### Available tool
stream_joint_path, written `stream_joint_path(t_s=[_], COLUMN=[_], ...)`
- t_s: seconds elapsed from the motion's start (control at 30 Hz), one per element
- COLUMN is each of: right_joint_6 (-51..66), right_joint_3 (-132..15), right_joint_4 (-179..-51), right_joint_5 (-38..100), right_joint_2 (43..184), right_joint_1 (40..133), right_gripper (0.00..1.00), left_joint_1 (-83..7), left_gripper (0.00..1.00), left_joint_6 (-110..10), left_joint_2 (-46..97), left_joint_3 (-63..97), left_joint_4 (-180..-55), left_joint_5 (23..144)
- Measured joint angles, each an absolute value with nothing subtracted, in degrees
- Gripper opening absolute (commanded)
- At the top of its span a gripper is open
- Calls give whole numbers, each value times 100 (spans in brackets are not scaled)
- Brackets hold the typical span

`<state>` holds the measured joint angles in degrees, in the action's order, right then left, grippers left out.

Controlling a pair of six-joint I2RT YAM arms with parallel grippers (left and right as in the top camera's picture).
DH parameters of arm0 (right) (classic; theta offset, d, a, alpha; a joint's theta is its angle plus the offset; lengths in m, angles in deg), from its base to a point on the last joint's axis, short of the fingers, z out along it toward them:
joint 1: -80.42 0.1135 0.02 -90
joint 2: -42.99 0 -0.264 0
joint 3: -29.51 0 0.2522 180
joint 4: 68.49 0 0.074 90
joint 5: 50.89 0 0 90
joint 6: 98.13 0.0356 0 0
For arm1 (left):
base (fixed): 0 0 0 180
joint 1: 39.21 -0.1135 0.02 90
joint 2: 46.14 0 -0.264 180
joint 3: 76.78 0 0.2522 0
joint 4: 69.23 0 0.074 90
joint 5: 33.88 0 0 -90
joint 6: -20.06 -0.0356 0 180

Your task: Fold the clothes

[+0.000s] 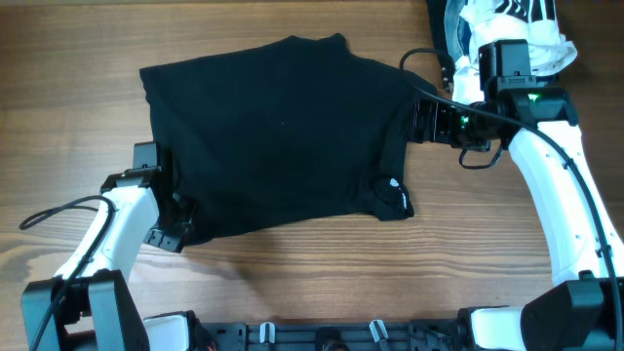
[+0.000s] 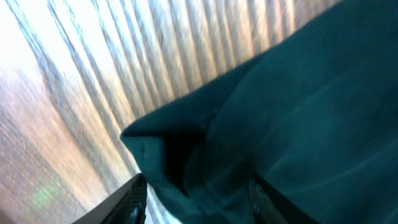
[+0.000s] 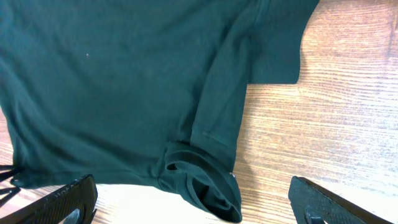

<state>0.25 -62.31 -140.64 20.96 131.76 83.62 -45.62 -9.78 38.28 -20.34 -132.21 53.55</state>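
The black T-shirt (image 1: 278,136) lies spread, not yet folded, across the middle of the wooden worktop (image 1: 292,268), its hem side to the left and its sleeves to the right.

At the shirt's near-left corner (image 2: 155,140) my left tool (image 2: 199,198) straddles a raised lip of fabric, one finger on each side. A gap shows between them, and I cannot tell whether they have bitten into the cloth. The main risk is there. If the tool takes only the top ply, or just the edge, the corner could slip out when I lift, and the fold would land crooked or bunched. The wrist view is blurred, so I would not trust it to confirm the pinch.

On the right, my right tool (image 3: 193,204) stands wide apart, holding nothing, well above the crumpled sleeve (image 3: 202,180). If one arm pulls while this side stays free, I expect the whole shirt to drag across the worktop instead of folding. That rumpled sleeve could also get trapped inside the fold as a lump.

Striped white fabric (image 1: 507,19) sits in the far-right corner, behind the right arm, which could snag it when it swings back.
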Motion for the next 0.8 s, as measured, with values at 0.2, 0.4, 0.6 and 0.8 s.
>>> stream_joint_path(t_s=[0.2, 0.4, 0.6, 0.8], right_joint_6=[27, 27, 60, -91], right_joint_3=[-5975, -5927, -5918, -5466], right_joint_4=[-13962, -13977, -14252, -14134], right_joint_5=[2096, 2096, 2120, 2155], right_joint_2=[13178, 13178, 13178, 13178], right_joint_1=[8362, 8362, 8362, 8592], right_gripper=[99, 96, 85, 80], left_joint_1=[-4562, -4562, -4562, -4562], left_gripper=[20, 4, 4, 4], left_joint_6=[-941, -969, -1509, -2001], left_joint_2=[3844, 3992, 3970, 3605], left_joint_3=[-2034, -2036, -1949, -1551], left_joint_4=[-13107, -13089, -13164, -13065], left_joint_5=[5207, 5167, 5163, 5122])
